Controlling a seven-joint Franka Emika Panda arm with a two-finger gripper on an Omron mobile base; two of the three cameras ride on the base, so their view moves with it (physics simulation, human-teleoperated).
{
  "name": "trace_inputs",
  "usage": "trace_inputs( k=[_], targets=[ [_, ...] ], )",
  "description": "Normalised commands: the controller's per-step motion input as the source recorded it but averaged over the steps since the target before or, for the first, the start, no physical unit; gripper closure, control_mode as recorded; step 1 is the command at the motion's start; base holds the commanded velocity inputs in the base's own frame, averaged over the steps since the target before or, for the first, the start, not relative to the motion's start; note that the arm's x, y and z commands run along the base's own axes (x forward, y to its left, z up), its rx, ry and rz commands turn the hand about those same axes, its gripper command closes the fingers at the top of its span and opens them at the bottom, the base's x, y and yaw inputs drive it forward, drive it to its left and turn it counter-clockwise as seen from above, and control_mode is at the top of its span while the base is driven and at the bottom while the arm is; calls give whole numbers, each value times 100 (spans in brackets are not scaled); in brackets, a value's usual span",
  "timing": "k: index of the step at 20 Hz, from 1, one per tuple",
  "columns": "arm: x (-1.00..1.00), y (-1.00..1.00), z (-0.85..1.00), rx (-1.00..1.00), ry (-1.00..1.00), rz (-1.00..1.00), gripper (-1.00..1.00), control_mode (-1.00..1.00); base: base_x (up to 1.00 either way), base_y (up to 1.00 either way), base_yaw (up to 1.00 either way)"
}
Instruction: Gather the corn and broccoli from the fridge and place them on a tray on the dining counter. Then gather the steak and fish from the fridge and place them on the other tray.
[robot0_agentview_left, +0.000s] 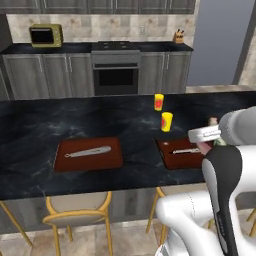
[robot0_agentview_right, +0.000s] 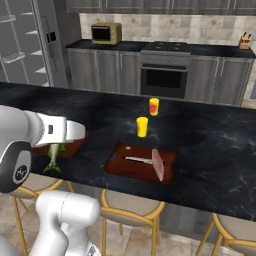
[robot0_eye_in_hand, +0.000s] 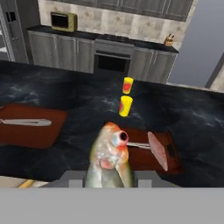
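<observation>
Currently carrying fish (robot0_eye_in_hand: 109, 155) toward dining counter (robot0_agentview_left: 30, 125). Gripper (robot0_eye_in_hand: 108, 177) pinching fish at the body, head pointing away from the hand, centre-bottom of hand view; tail hanging down at left edge of right base view, below the wrist. Likely held mid-body so it can drop flat onto a tray.

Steak (robot0_agentview_right: 158, 164) already lying on right tray (robot0_agentview_right: 117, 162), centre of right base view, resting at the tray's right end beside a silver knife-like utensil (robot0_agentview_right: 139, 160). Fish probably bound for the same tray, meat going together per task. Gripper hanging short of that tray, near counter's front edge, above the stools (robot0_agentview_left: 77, 212).

Left tray (robot0_agentview_left: 65, 160) at lower left of left base view, holding just one utensil (robot0_agentview_left: 90, 151). No corn or broccoli seen on it. Fridge (robot0_agentview_right: 30, 45) at upper left of right base view, door open, shelves visible.

Counts:
- trays: two
- utensils: two, one per tray
- yellow cups (robot0_agentview_left: 166, 121): two, red labels, behind right tray toward counter's far side
- steak: one
- fish: one
- microwave (robot0_agentview_left: 46, 35): one, upper left of left base view
- oven (robot0_agentview_left: 116, 75): one, top centre
</observation>
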Motion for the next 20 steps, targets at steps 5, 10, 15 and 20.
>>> trace_inputs(
  k=[5, 10, 15, 20],
  targets=[
    [0, 0, 0, 0, 0, 0, 100, 100, 11, -10, 0],
    [0, 0, 0, 0, 0, 0, 100, 100, 0, -46, 0],
    [17, -51, -13, 6, 6, 0, 100, -100, 0, -13, 0],
    [71, -16, -29, 3, 19, 0, 100, -100, 0, 0, 0]
  ],
)
